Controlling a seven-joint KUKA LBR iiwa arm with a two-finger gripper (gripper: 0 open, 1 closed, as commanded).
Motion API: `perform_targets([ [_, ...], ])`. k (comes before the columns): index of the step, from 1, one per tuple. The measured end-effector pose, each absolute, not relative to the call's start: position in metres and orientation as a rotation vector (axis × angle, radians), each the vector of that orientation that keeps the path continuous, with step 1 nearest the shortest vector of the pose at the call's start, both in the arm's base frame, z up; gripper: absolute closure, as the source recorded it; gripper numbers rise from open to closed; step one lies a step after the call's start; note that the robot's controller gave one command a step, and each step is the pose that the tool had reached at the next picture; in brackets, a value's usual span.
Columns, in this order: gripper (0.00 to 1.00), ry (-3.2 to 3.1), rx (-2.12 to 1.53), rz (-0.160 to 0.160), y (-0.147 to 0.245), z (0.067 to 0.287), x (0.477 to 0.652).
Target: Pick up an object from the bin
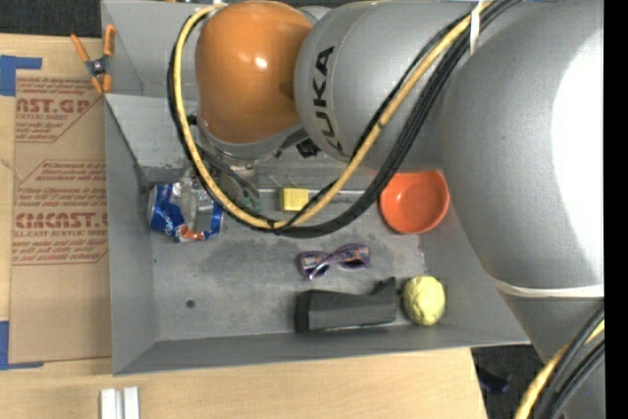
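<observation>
Blue crumpled packet lay in the bin beside the gripper, not yet lifted; whether the gripper was spread or pinching could not be told.

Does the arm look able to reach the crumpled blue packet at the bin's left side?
Probably yes: the end effector hangs right at the crumpled blue packet, and nothing lies on it, though the grey metal bin has its wall close by.

Far half of bin under arm
</observation>
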State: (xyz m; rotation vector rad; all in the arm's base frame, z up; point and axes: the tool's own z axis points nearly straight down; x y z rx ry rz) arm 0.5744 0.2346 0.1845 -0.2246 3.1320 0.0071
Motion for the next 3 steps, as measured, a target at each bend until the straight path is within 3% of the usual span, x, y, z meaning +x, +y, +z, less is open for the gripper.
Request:
perform_targets([
  [1,1.0,3.126,-0.288,0.002,0.211,0.186,0.576],
  [2,1.0,3.087,-0.562,0.004,0.228,0.179,0.567],
  [3,0.0,2.869,-1.26,0.002,0.226,0.156,0.576],
])
